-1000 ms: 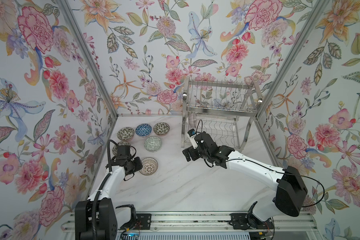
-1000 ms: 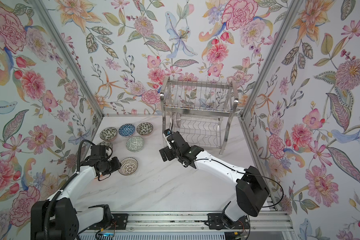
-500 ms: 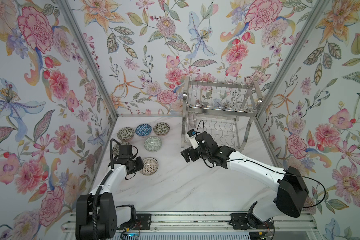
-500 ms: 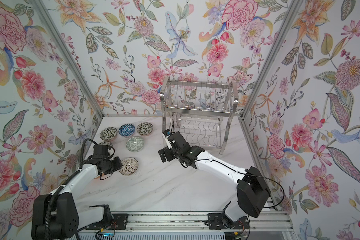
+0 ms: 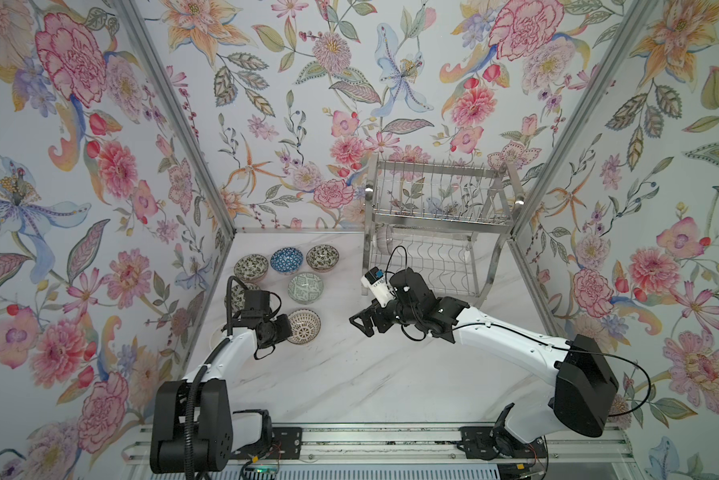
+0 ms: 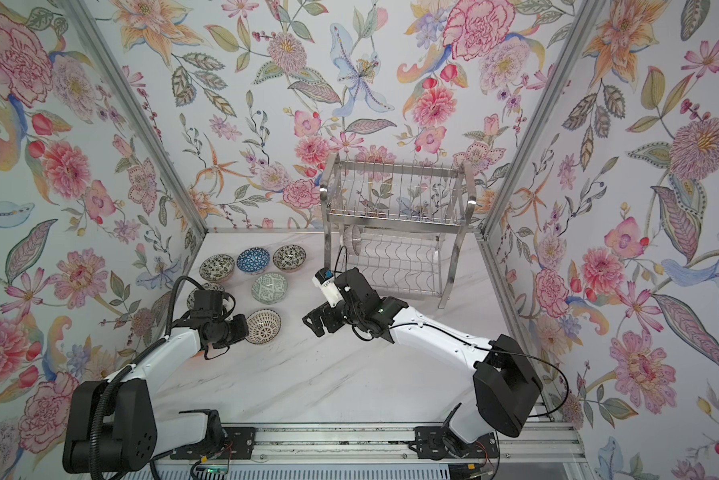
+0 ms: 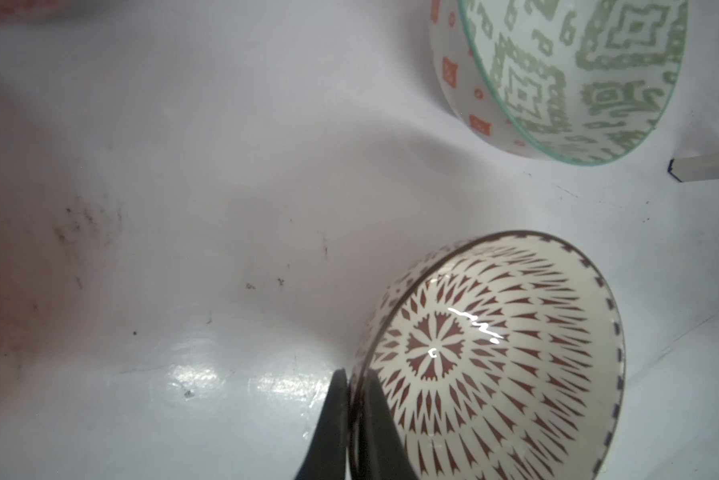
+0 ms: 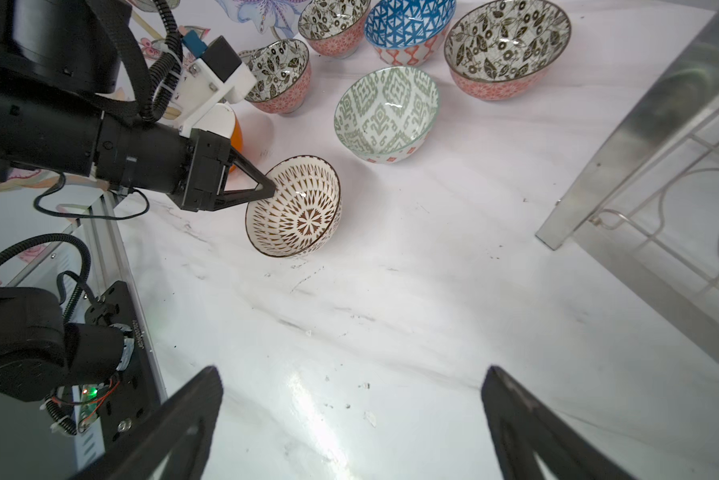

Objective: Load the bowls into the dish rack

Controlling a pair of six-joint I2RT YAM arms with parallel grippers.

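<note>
In both top views the dish rack stands at the back of the white marbled bench, toward the right. One pale bowl stands on edge at the left end of its lower tier. The other bowls cluster on the bench left of the rack: a black-and-white bowl, a blue bowl and a second black-and-white bowl in a back row, a green bowl nearer, and a starburst bowl nearest the front. The left tool meets the starburst bowl's left rim, and its arm covers part of a third black-and-white bowl. The right tool hangs over bare bench between the starburst bowl and the rack, fingers spread, touching nothing. In the left wrist view the left tool's two dark fingers are clenched on the starburst bowl's rim, one inside and one outside. The bowl is tipped, its mouth still facing mostly up, and the green bowl sits upright well apart from it. In the right wrist view the left tool pinches the tilted bowl's rim, and whether the bowl's lower side touches the bench I cannot tell. An orange bowl lies just behind that tool, mostly hidden. The right tool's own fingers stand wide apart, released, with only bare bench between them, and a flat steel leg of the rack stands off to one side.
</note>
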